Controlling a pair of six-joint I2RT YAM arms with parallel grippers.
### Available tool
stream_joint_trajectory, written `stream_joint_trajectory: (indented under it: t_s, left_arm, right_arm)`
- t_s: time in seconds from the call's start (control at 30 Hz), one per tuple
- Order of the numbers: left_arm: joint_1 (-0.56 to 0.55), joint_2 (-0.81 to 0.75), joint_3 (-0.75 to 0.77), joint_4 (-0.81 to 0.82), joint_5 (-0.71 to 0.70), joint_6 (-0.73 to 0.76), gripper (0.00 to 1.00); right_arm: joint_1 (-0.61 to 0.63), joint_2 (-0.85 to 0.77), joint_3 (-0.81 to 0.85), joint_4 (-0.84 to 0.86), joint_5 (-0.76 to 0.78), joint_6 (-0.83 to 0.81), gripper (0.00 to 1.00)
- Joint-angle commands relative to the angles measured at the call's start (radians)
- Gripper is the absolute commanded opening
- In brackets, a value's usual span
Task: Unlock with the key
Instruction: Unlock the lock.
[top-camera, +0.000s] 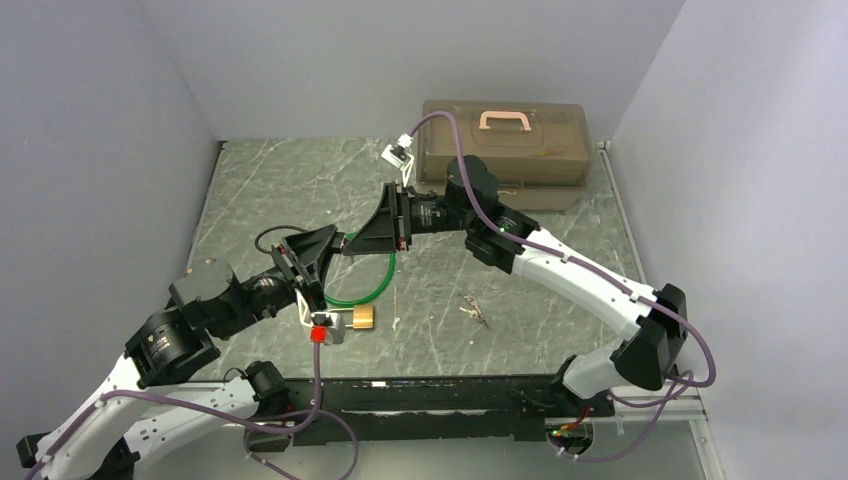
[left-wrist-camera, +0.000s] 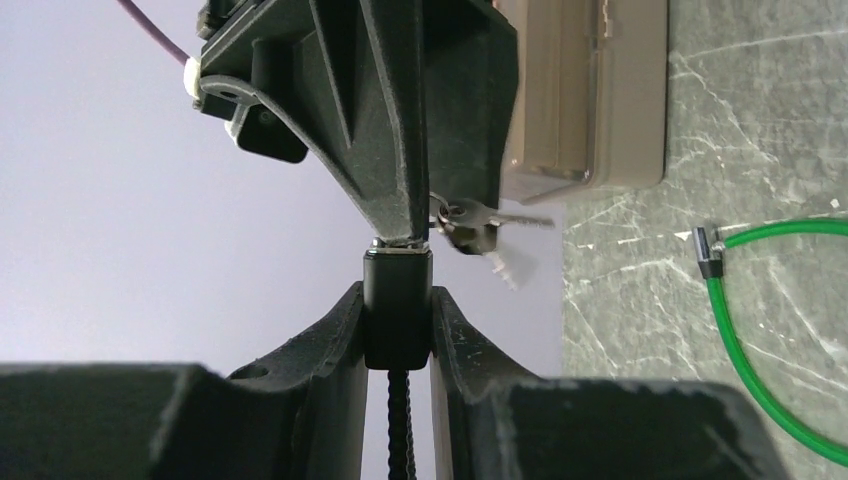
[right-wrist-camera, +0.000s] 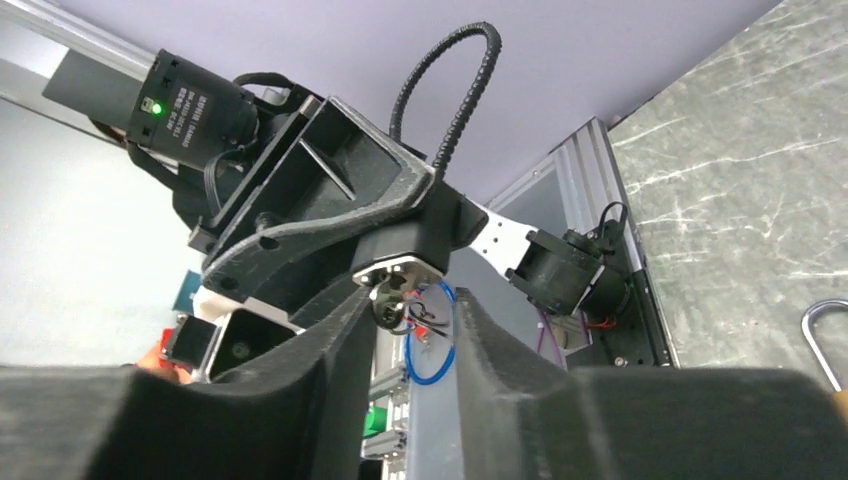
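Observation:
My left gripper (top-camera: 333, 248) (left-wrist-camera: 398, 300) is shut on a black lock block (left-wrist-camera: 398, 325) with a silver face and a ribbed black cable (left-wrist-camera: 398, 420), held above the table. My right gripper (top-camera: 353, 241) (right-wrist-camera: 410, 300) meets it tip to tip. In the right wrist view its jaws are open around the key (right-wrist-camera: 397, 303) and its ring, right at the block's silver face (right-wrist-camera: 398, 266). In the left wrist view the rest of the key bunch (left-wrist-camera: 485, 225) dangles beside the right fingertip, partly blurred. The brass padlock (top-camera: 363, 318) lies on the table below.
A green cable (top-camera: 378, 290) curves by the padlock and shows in the left wrist view (left-wrist-camera: 745, 345). A brown toolbox (top-camera: 510, 150) stands at the back right. A small thin metal object (top-camera: 475, 312) lies mid-table. The padlock's silver shackle (right-wrist-camera: 822, 335) shows at the right wrist view's edge.

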Motion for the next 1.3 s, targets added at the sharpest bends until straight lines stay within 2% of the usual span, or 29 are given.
stream_joint_trajectory:
  t_s: [0.0, 0.23, 0.3, 0.47, 0.63, 0.83, 0.93, 1.1, 1.2, 1.27]
  left_arm:
    - [-0.012, -0.009, 0.011, 0.124, 0.028, 0.004, 0.0]
    - [-0.011, 0.0, 0.059, 0.044, 0.036, -0.097, 0.0]
    - [-0.007, 0.007, 0.068, 0.029, 0.044, -0.132, 0.0]
    - [0.01, 0.035, 0.104, -0.014, 0.103, -0.297, 0.0]
    - [0.028, 0.078, 0.186, -0.133, 0.276, -0.52, 0.0]
    - [0.038, 0.131, 0.221, -0.178, 0.452, -0.71, 0.0]
    - [0.041, 0.138, 0.211, -0.167, 0.467, -0.743, 0.0]
    - [0.047, 0.162, 0.227, -0.186, 0.493, -0.773, 0.0]
    - [0.052, 0.163, 0.227, -0.17, 0.486, -0.786, 0.0]
    - [0.059, 0.165, 0.231, -0.17, 0.489, -0.791, 0.0]
  right_arm:
    - [0.004, -0.061, 0.001, -0.035, 0.003, -0.039, 0.43]
    - [-0.042, -0.187, 0.034, -0.199, 0.068, -0.232, 0.82]
    - [-0.051, -0.216, 0.046, -0.233, 0.077, -0.278, 0.99]
    - [-0.053, -0.276, 0.047, -0.263, 0.117, -0.449, 1.0]
    - [-0.029, -0.382, -0.065, -0.162, 0.153, -0.764, 1.0]
    - [0.123, -0.388, -0.068, -0.193, 0.256, -1.142, 1.0]
    - [0.196, -0.37, -0.05, -0.21, 0.275, -1.24, 1.0]
    - [0.243, -0.347, -0.036, -0.224, 0.27, -1.298, 0.99]
    - [0.262, -0.326, -0.013, -0.267, 0.268, -1.319, 0.89]
    - [0.27, -0.308, 0.003, -0.293, 0.269, -1.327, 0.77]
